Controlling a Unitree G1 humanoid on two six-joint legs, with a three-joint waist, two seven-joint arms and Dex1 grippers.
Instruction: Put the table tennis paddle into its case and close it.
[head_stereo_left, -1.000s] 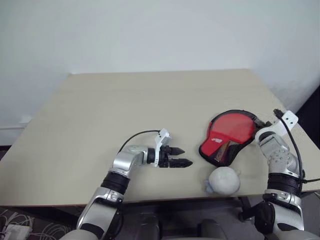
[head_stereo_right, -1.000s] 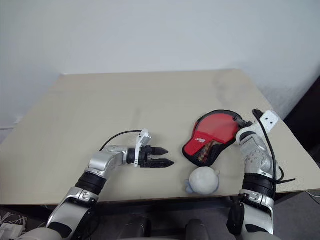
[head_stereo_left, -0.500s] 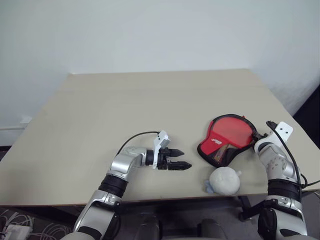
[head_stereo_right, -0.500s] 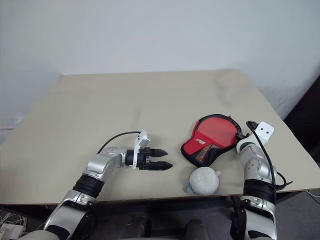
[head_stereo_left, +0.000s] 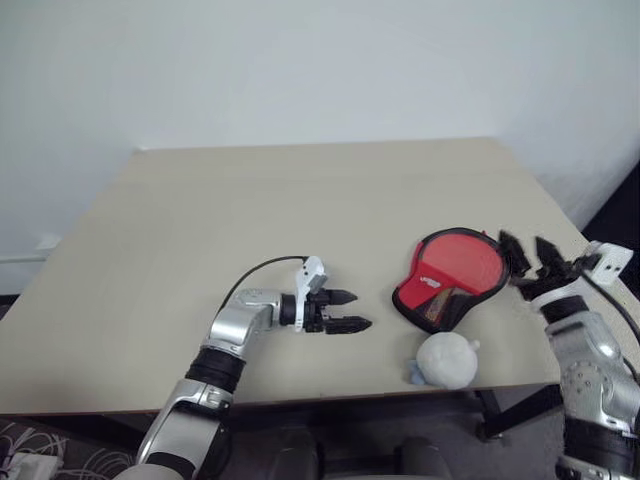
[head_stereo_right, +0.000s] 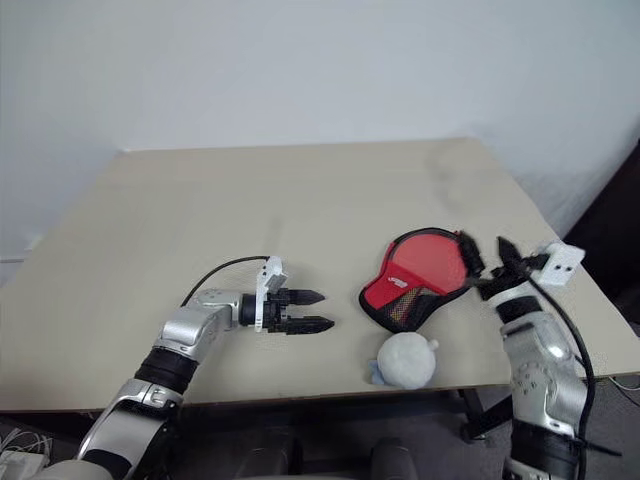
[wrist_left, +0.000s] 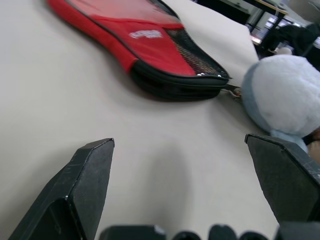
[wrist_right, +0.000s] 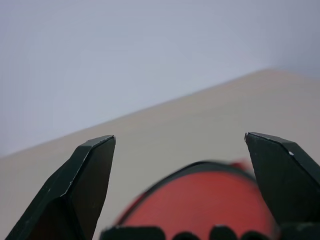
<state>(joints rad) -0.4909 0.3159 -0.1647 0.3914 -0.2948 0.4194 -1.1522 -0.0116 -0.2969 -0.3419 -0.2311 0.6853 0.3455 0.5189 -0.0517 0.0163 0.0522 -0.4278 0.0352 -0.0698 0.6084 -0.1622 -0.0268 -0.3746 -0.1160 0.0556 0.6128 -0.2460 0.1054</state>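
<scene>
Red case (head_stereo_left: 455, 283) flat on tan table (head_stereo_left: 250, 210), right of frame centre, grey-blue lump (head_stereo_left: 446, 360) just below; right gripper (head_stereo_left: 528, 255) beside its right edge, fingers spread wide, empty; left gripper (head_stereo_left: 350, 310) lower centre, likewise wide, empty.

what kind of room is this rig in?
Probably a lab or test room, not a home: one plain beige table against a bare white wall, with loose cables on the floor. On it lie a red case and a soft grey-blue lump.
</scene>
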